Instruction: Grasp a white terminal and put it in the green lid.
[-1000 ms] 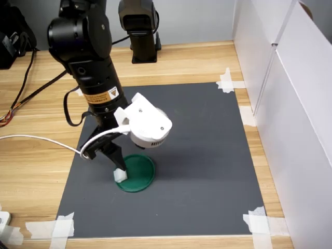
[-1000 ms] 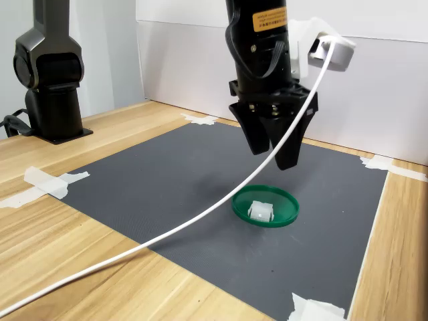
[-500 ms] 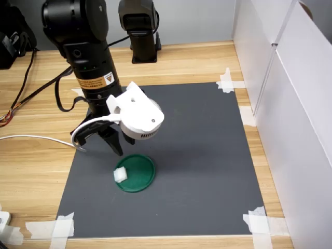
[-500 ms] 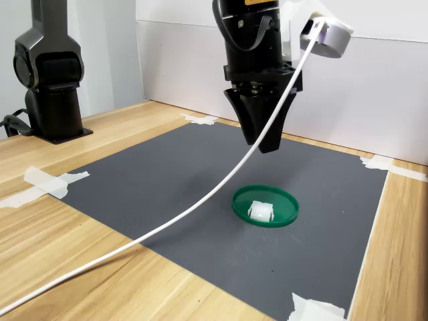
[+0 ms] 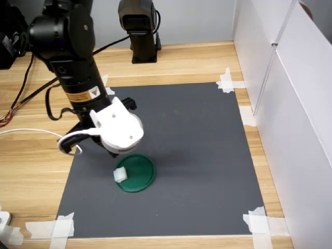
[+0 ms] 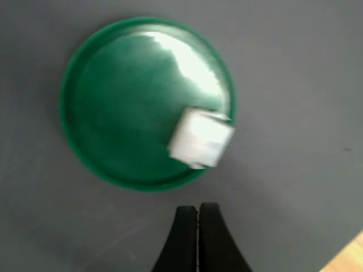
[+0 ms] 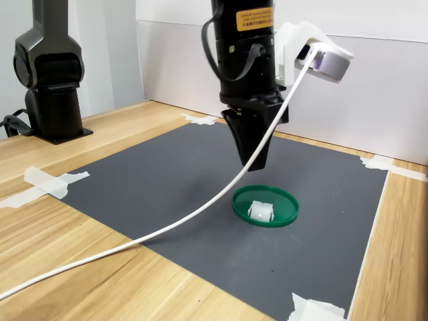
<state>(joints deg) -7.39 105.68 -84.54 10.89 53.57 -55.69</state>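
The green lid lies flat on the dark grey mat. The white terminal rests inside it, close to the rim, with nothing touching it. My gripper hangs above the mat just beside the lid, pointing down. Its two black fingers are pressed together with nothing between them. In the first exterior view the white wrist camera housing hides the fingers.
The dark grey mat is taped at its corners with white strips. A black stand is at the back. A white cable trails from the wrist across the mat and table. White wall panels border the first exterior view's right.
My gripper has gone from open over the terminal to shut, shifting toward the first exterior view's left. The terminal stays in the lid.
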